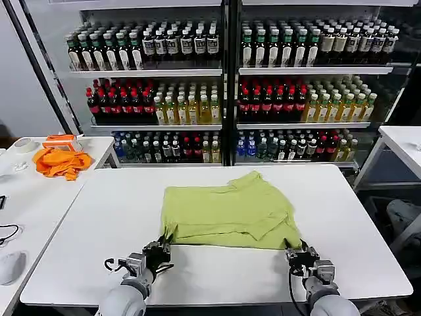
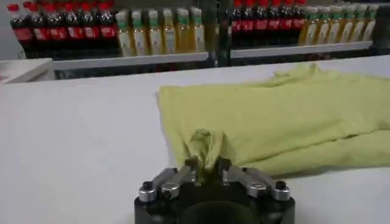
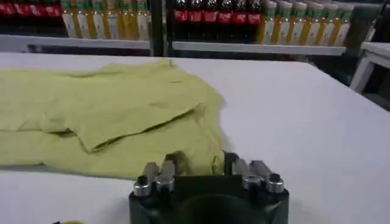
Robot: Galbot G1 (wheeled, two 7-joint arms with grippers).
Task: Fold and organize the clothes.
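Fingers of the left gripper (image 2: 208,172) pinch the T-shirt's (image 1: 230,210) near corner on the counter (image 1: 355,217). The right gripper (image 3: 198,163) seemingly grips the other corner, likely for a symmetric fold.

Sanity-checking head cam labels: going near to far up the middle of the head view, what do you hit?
Left gripper and right gripper at the near edge, each pinching a near corner of the lime T-shirt → bare white table → drinks shelves.
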